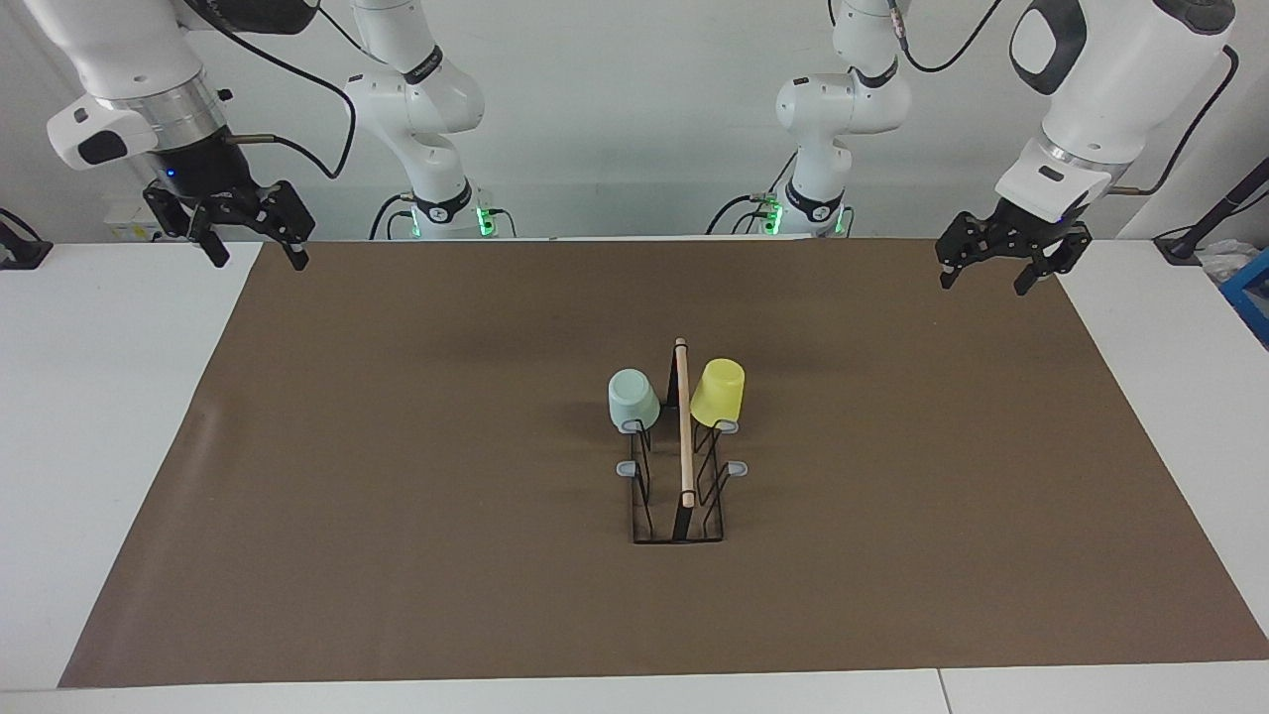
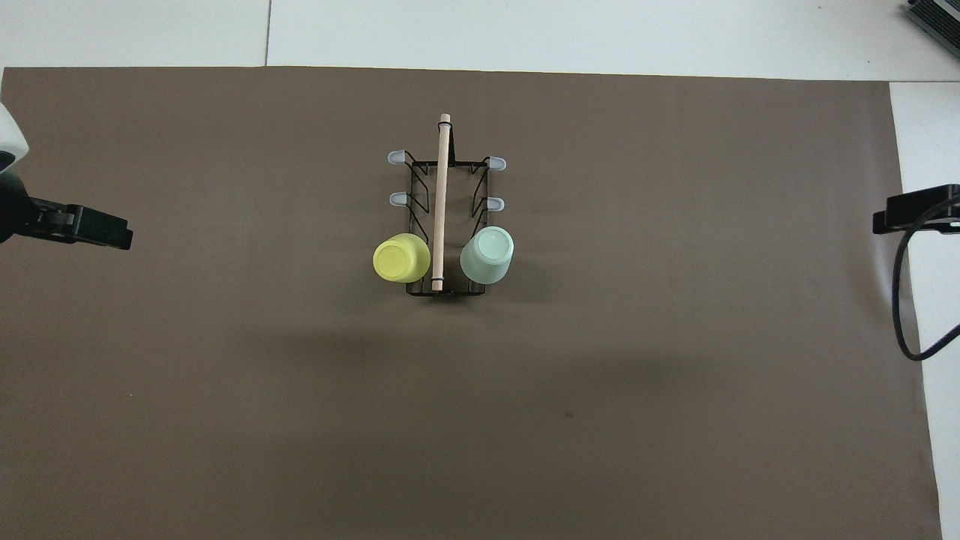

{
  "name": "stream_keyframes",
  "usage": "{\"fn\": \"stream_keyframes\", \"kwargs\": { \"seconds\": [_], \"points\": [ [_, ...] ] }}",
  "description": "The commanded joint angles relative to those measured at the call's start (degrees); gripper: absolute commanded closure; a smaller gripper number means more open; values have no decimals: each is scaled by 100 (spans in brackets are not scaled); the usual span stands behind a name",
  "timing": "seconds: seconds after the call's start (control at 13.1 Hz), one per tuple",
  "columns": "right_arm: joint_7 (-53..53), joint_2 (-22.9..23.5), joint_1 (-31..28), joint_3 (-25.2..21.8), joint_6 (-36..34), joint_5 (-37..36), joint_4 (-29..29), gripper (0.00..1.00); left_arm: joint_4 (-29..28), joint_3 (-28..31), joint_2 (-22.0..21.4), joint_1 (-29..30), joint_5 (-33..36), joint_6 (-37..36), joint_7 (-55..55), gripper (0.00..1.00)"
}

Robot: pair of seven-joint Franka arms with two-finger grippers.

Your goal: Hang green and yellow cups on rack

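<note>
White worktop [image 1: 119, 416] with a matte brown mat [image 1: 397, 516] over most of it, plain pale wall at the robots' end. The rack [image 1: 678, 496] stands mid-mat, its long axis — the light wooden rod [image 1: 683, 421] — running straight away from the robots. Both cups sit upside down on the prong pair nearest the robots: green cup [image 1: 633, 399] toward the right arm's end, yellow cup [image 1: 718, 390] toward the left arm's end, rod between them, cups apart from each other. Other four grey-tipped prongs bare.

Left gripper [image 1: 997, 267] hangs over the mat's edge at its own end, fingers apart, empty. Right gripper [image 1: 252, 241] likewise over the opposite edge, fingers apart, empty. Each is well apart from the rack, the right one farther from its nearer cup than the left one.

Looks done to me — no move pending. Cups: smooth tapered plastic, handleless. Rack: thin black wire, light.
</note>
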Motion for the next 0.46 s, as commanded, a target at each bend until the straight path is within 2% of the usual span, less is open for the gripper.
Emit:
{"fn": "stream_keyframes", "kwargs": {
  "seconds": [0.0,0.38],
  "points": [
    [166,67,-33,60,67,1,89,0,17,24,-41,12,-63,-86,99,0],
    [317,67,-16,78,84,1,80,0,9,33,-50,12,-63,-95,99,0]
  ]
}}
